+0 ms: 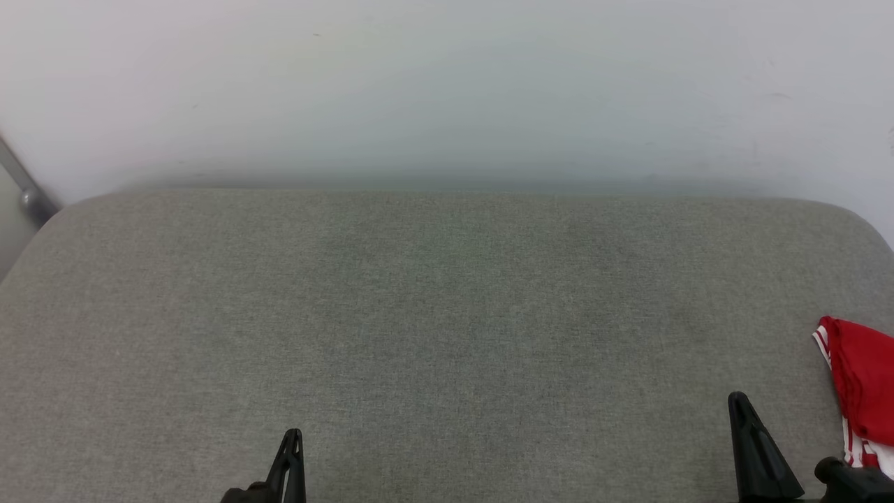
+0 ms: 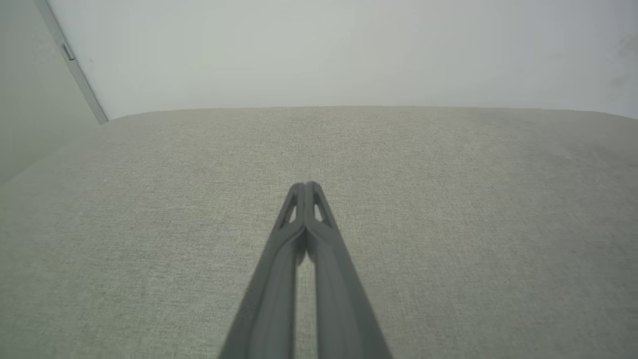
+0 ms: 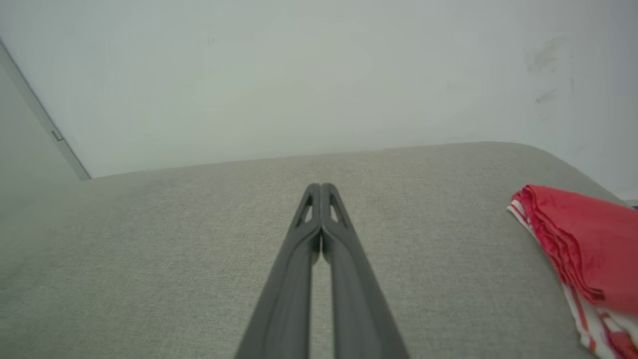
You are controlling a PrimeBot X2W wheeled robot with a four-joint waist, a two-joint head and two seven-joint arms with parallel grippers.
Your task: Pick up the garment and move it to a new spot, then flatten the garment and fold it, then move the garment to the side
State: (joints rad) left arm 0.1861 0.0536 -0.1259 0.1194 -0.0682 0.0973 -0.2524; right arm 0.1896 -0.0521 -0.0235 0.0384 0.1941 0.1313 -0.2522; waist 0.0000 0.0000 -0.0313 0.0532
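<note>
- Both claws are pinched fully shut with nothing in them. The left claw (image 2: 305, 185) has its tips pressed together over bare grey fabric, and the right claw (image 3: 321, 187) looks the same.
- The shirt (image 1: 865, 377) sits bunched in layers at the far right of the grey cushion (image 1: 447, 314). It's just beside the right claw but not touching it, and well apart from the left one.
- We honestly can't tell if that pile is a tidy fold or just a heap, so we can't say how far along the job is.
- What could go wrong:
  - The right claw has to open before it goes in. If it goes in closed, it'll just shove the shirt toward the cushion's edge.
  - The fabric looks thin and stacked, so a shallow pinch could catch only the top layer and drag the rest out in a mess.
  - The shirt is right by the cushion's rounded right corner, so a sideways nudge could tip it off.
  - The left claw is far away, so any two-handed lift means a long reach across.
- What each view gives us:
  - The right wrist view shows the stacked red edges and the striped white bit underneath, where the head view crops the shirt at its border.
  - The head view puts both claws in one picture, so we can judge the spacing.
  - The left wrist view adds a close look at the metal strip (image 2: 75, 70) against the wall (image 2: 319, 50).
</note>
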